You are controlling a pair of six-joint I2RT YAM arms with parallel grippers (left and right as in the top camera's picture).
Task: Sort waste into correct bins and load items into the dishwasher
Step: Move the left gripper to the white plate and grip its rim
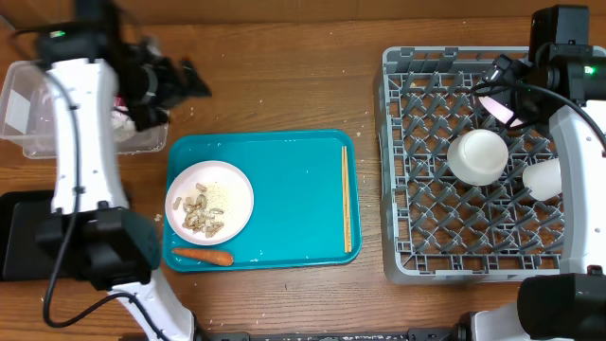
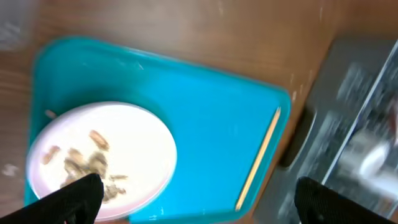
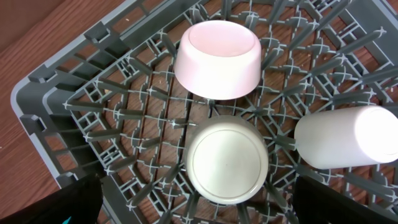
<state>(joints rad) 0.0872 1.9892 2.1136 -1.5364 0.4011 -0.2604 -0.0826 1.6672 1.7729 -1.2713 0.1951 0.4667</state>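
A white plate [image 1: 210, 199] with beige food scraps [image 1: 202, 216] sits on the left of the teal tray [image 1: 294, 170]. An orange carrot piece [image 1: 202, 256] lies below it and wooden chopsticks [image 1: 347, 199] lie along the tray's right side. My left gripper [image 1: 182, 80] is open and empty beside the clear tub [image 1: 28, 109]. Its wrist view looks down on the plate [image 2: 118, 143] and chopsticks [image 2: 258, 158]. My right gripper [image 3: 199, 208] is open and empty above the grey dish rack [image 1: 402, 170]. The rack holds an overturned bowl [image 3: 227, 158], a small dish [image 3: 217, 59] and a cup [image 3: 351, 135] on its side.
A black tray [image 1: 19, 237] lies at the lower left, partly under my left arm. A bit of red and white shows in the clear tub beside the arm [image 1: 119, 106]. Bare wooden table lies between the teal tray and the rack.
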